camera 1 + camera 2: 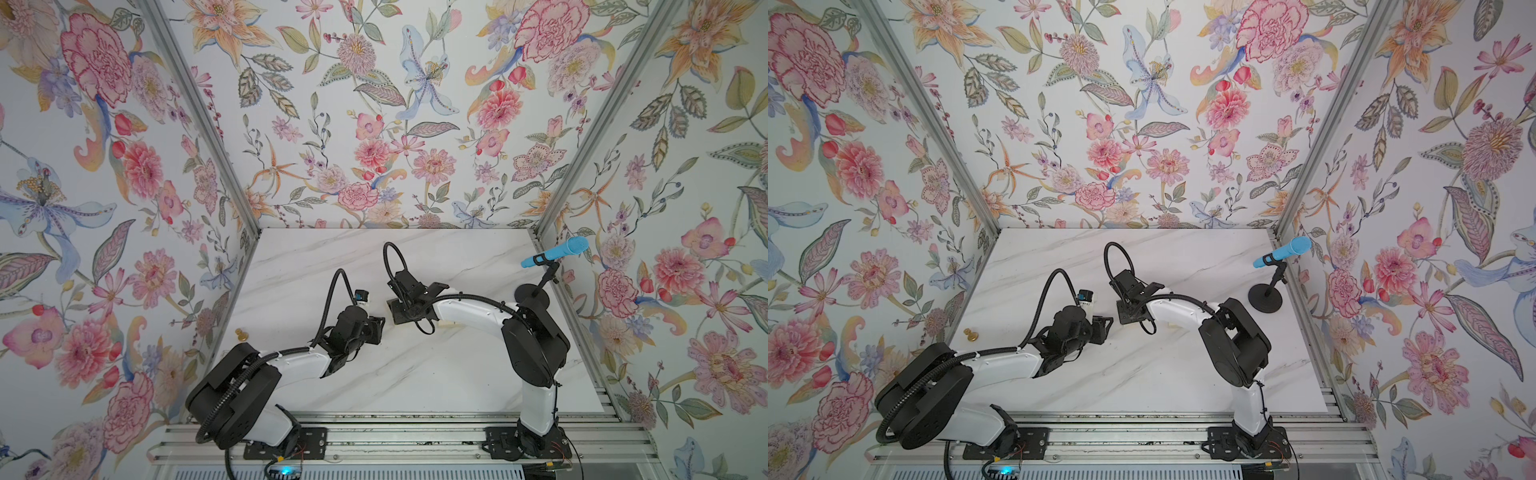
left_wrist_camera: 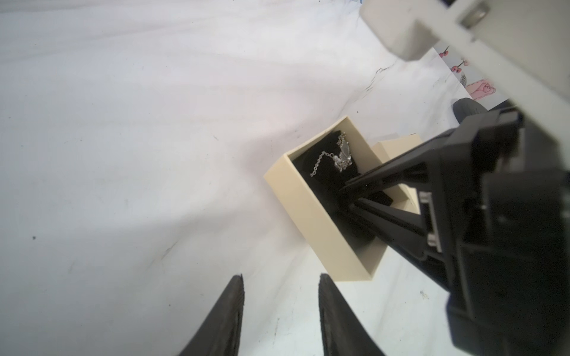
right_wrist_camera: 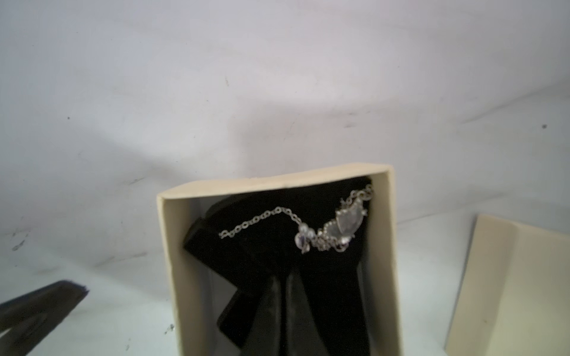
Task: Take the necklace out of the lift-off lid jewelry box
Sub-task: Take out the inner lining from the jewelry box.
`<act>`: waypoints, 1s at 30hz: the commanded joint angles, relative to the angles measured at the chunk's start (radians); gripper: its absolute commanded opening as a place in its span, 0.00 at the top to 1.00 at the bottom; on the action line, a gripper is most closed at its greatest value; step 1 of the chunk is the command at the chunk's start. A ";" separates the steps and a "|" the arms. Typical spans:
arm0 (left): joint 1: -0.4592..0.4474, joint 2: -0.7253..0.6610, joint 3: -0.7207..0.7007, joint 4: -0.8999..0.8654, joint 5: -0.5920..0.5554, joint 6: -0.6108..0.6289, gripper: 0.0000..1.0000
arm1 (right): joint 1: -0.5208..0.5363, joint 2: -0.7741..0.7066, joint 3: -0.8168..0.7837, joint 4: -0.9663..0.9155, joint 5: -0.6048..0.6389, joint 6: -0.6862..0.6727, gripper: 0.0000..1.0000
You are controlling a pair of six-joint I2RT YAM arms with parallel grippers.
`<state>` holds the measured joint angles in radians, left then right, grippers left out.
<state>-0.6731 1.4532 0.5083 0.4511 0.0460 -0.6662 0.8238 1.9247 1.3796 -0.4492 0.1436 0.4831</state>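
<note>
Your right end effector [image 2: 347, 195] is down inside the open jewelry box [image 2: 311, 215]. Its two fingers are clenched together, with the tips on the black lining [image 3: 246, 246]. The necklace [image 3: 300, 231] is inside the box, a thin silver chain with its pendant bunched on the lining just ahead of those tips. As far as the soft right wrist view lets you judge, no link sits between them, though they may be pinching the lining itself. The lining pad sits askew within the cream walls.

Your left end effector [image 2: 280, 276] hangs over the bare desk [image 1: 332, 266] just beside the box. Its fingers are spread and nothing is between them.

The lid [image 3: 509, 292] lies on the desk beside the box, on the side away from your left end effector. In both top views the right wrist hides most of the box. A small gold knob [image 1: 241, 333] stands well apart, near the desk's left edge. A blue microphone [image 1: 556, 252] on its stand is at the far right corner.
</note>
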 commanded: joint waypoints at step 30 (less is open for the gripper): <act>0.023 0.211 -0.022 0.256 0.091 -0.028 0.31 | 0.014 -0.056 -0.067 0.018 -0.014 0.013 1.00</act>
<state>-0.6716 1.6794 0.4976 0.6937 0.1280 -0.6964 0.8364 1.9163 1.3308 -0.4286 0.1169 0.4839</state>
